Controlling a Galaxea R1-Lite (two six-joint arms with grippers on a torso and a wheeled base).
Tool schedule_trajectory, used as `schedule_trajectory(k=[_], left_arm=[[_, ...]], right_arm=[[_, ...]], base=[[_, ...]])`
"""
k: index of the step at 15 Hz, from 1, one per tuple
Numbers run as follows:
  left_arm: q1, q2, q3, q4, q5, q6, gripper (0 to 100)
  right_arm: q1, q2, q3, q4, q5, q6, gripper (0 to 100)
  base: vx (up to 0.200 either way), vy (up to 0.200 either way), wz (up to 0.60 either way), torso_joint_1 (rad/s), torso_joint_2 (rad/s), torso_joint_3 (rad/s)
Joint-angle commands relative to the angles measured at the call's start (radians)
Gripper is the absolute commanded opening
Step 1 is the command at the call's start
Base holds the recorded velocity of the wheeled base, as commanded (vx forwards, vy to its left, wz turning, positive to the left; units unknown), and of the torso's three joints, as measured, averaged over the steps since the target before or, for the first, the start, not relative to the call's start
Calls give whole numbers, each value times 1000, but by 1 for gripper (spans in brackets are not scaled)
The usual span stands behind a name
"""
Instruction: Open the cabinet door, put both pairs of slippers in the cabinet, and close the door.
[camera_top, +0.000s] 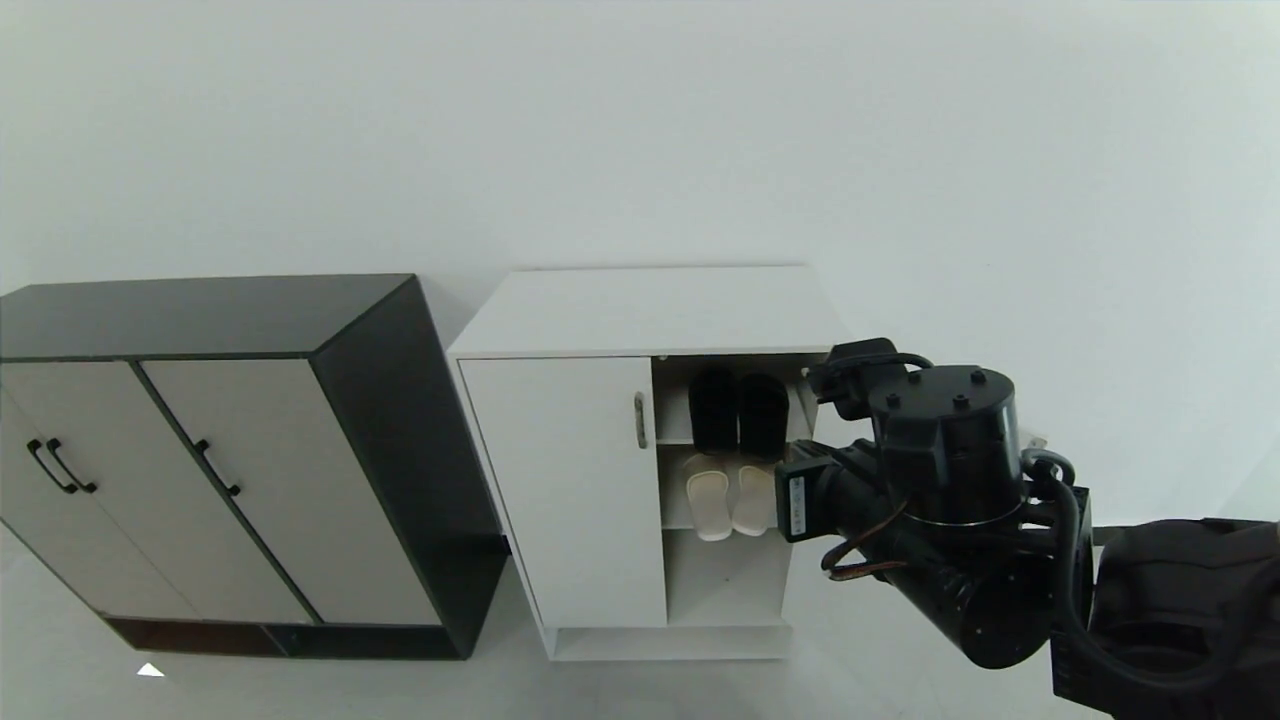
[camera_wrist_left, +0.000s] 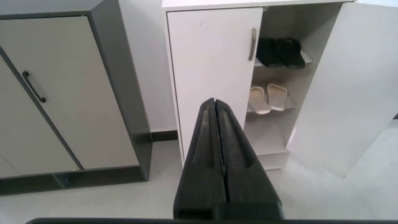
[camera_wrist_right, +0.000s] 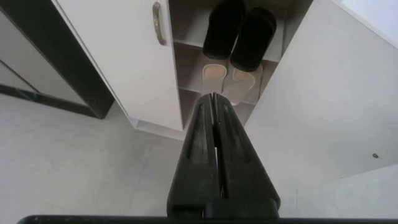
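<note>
The white cabinet (camera_top: 640, 310) stands with its left door (camera_top: 560, 490) shut and its right door (camera_wrist_left: 348, 93) swung open. A black pair of slippers (camera_top: 738, 410) rests on the top shelf. A white pair of slippers (camera_top: 730, 500) lies on the shelf below it. My right gripper (camera_wrist_right: 214, 98) is shut on nothing, hovering in front of the open compartment, beside the open door (camera_wrist_right: 323, 106) and short of the white slippers (camera_wrist_right: 227, 78) and black slippers (camera_wrist_right: 239, 28). My left gripper (camera_wrist_left: 216, 104) is shut and empty, farther back from the cabinet, facing its shut door (camera_wrist_left: 211, 68).
A dark cabinet (camera_top: 380, 400) with three grey doors and black handles stands close to the left of the white one. The bottom compartment (camera_top: 725, 580) of the white cabinet holds nothing. Bare light floor (camera_wrist_right: 81, 168) lies in front of both cabinets.
</note>
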Motion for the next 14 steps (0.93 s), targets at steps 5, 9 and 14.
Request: schedule_trajectory(k=[5, 9, 14], left_arm=[[0, 0, 0, 0, 0, 0, 0], [0, 1, 0, 0, 0, 0, 0], [0, 0, 0, 0, 0, 0, 0]], right_arm=[[-39, 3, -2, -5, 16, 0, 0], [-260, 52, -69, -67, 136, -27, 0], [-452, 255, -293, -28, 138, 16, 0]], base=[[0, 0, -480, 10, -4, -1], [0, 0, 0, 0, 0, 0], [0, 0, 0, 0, 0, 0]])
